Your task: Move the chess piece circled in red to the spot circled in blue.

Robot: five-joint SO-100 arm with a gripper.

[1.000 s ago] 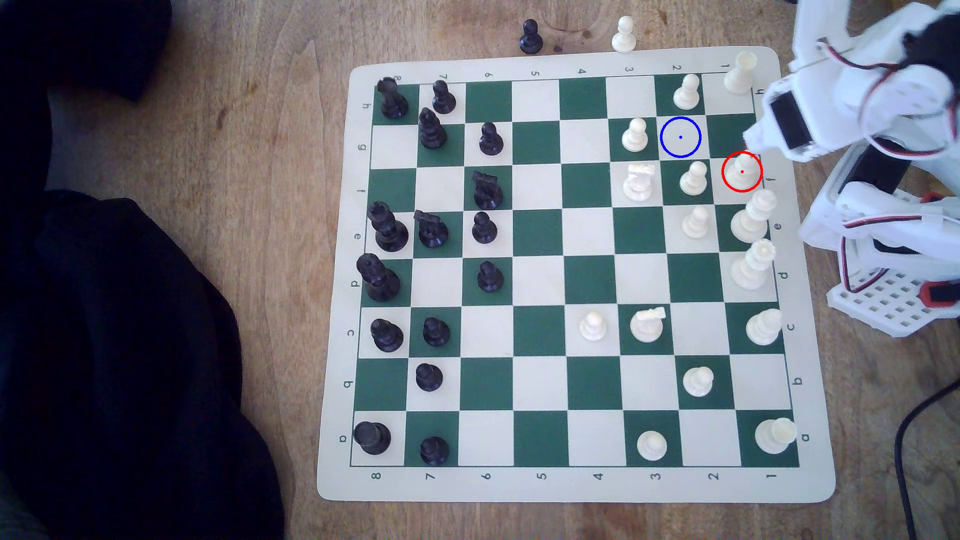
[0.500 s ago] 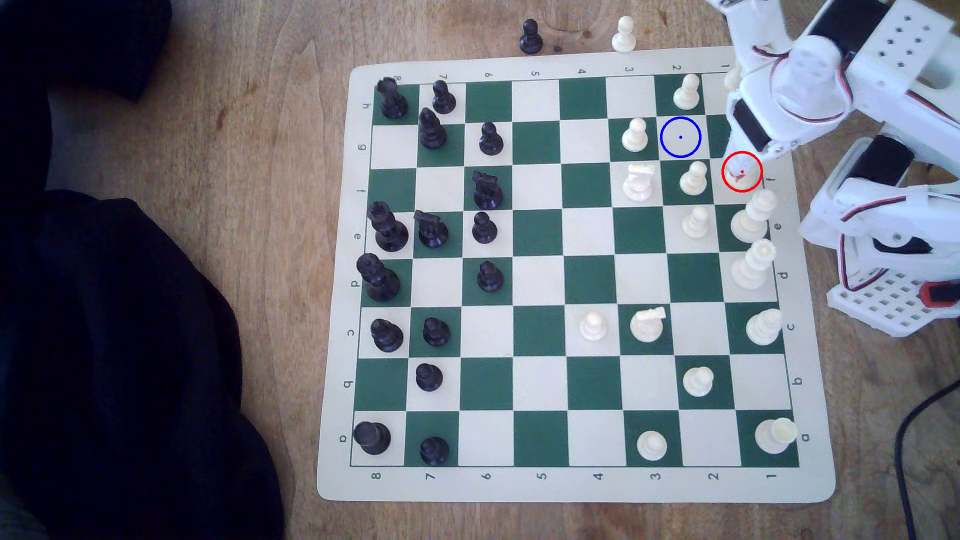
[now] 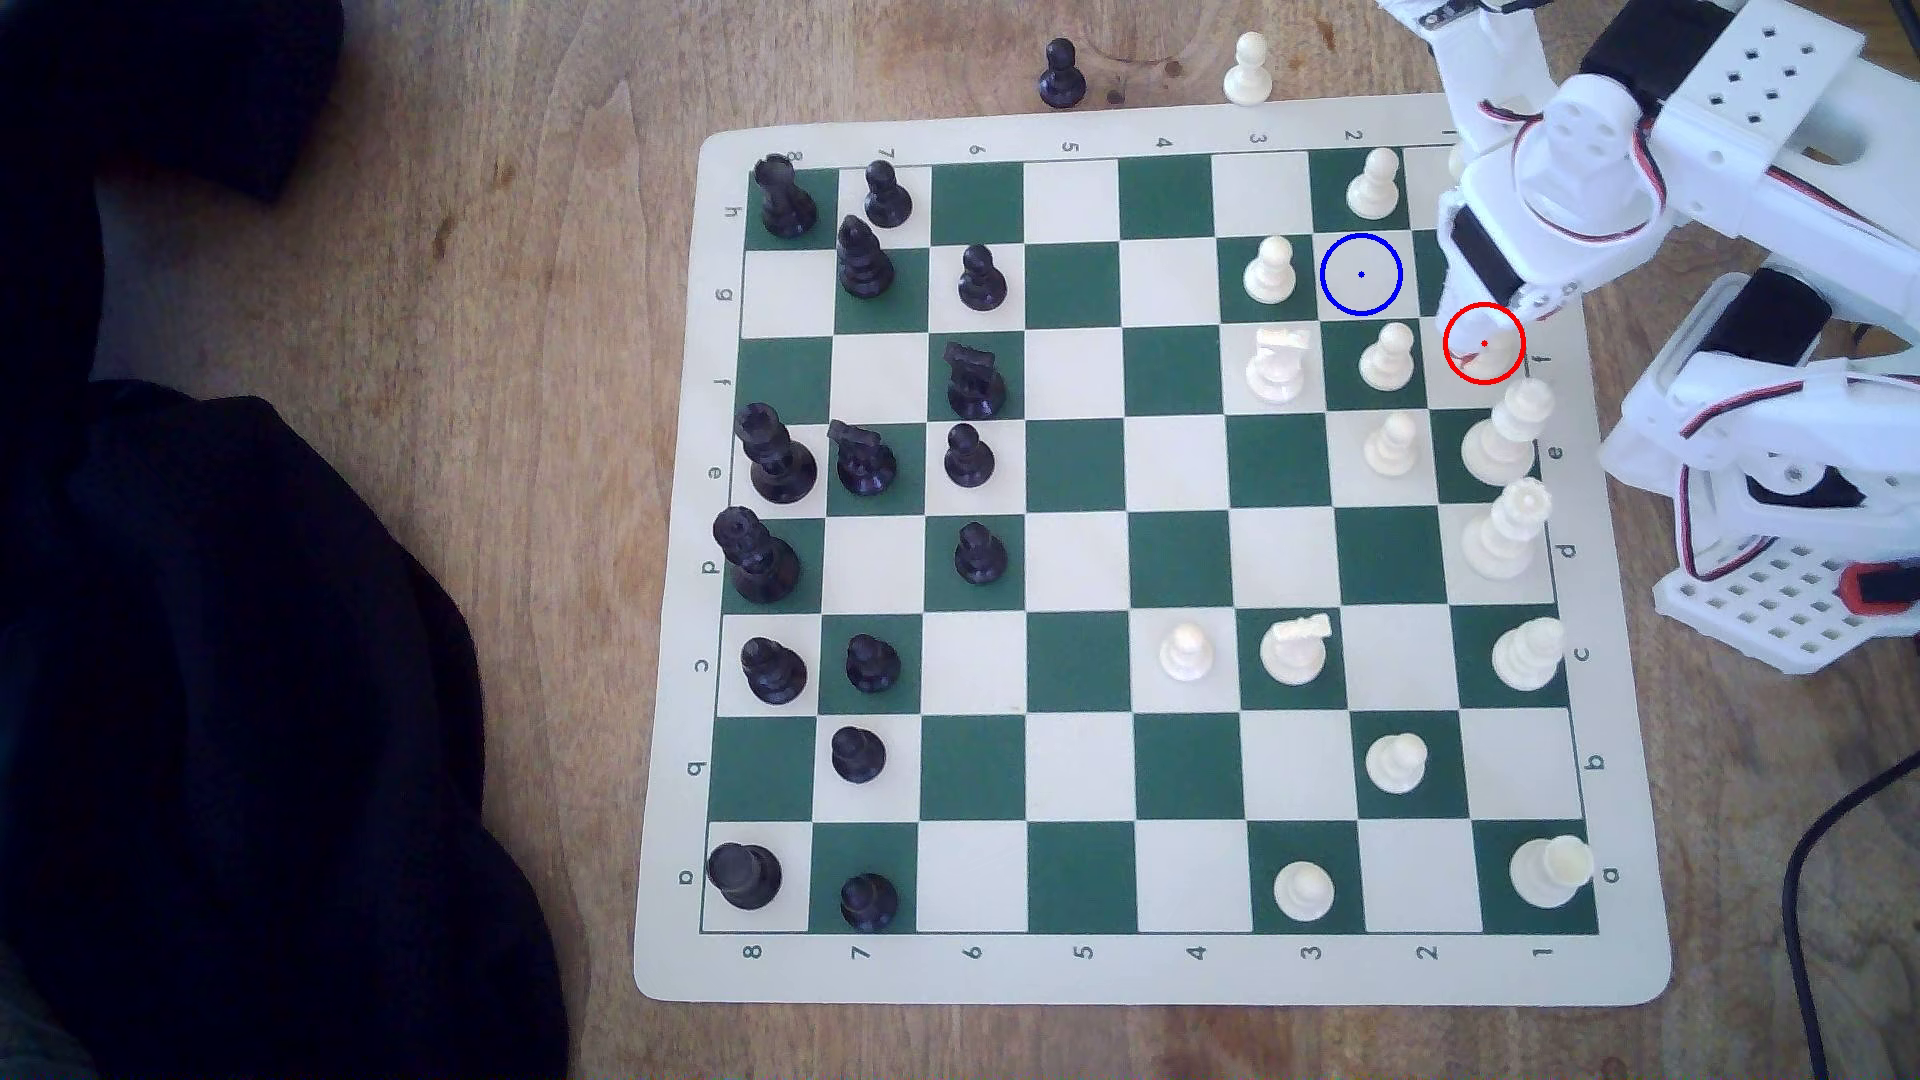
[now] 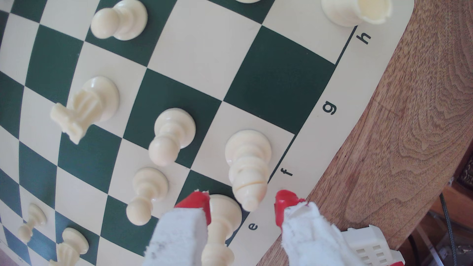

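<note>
The claw (image 4: 242, 204) is spread open and grips nothing, its red-tipped fingers (image 4: 195, 204) either side of the white bishop's (image 4: 248, 163) pointed head without touching. The blue-ringed square (image 3: 1361, 274) lies just beyond the claw, bare.

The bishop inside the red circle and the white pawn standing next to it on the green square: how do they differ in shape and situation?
The bishop ends in a tapered, pointed head with a slit; the pawn ends in a round ball. The bishop looks taller and slimmer than the pawn. The bishop stands on a cream square at the board's edge by the letter f, the pawn on a green square. The open gripper sits at the bishop's tip; the pawn stands apart from it. Both are cream-white, upright, with round bases.
</note>
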